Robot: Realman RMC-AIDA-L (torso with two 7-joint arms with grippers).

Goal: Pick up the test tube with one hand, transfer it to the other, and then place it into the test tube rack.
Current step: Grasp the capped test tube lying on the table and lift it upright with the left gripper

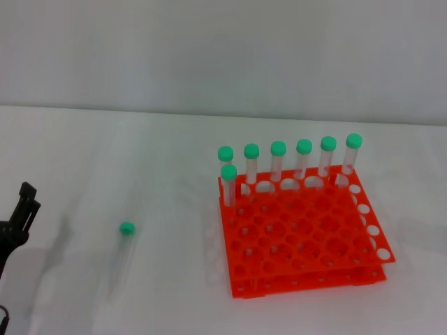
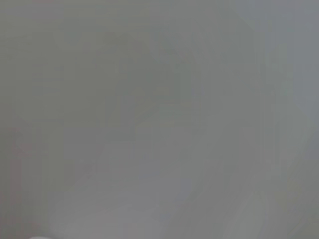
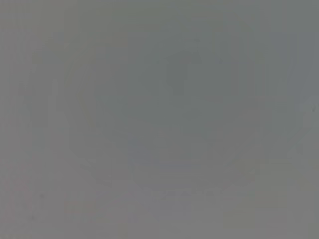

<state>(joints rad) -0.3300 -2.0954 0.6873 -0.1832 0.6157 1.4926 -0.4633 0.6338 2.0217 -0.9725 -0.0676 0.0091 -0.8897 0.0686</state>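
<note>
The test tube (image 1: 121, 251) lies flat on the white table left of centre, its green cap (image 1: 126, 227) pointing away from me. The orange-red test tube rack (image 1: 307, 244) stands at centre right, with several green-capped tubes (image 1: 278, 160) upright along its far rows. My left gripper (image 1: 26, 200) shows as a black shape at the left edge, well left of the lying tube and apart from it. The right gripper is out of view. Both wrist views show only plain grey.
The white table (image 1: 167, 153) runs back to a pale wall. Bare table lies between the lying tube and the rack (image 1: 181, 230).
</note>
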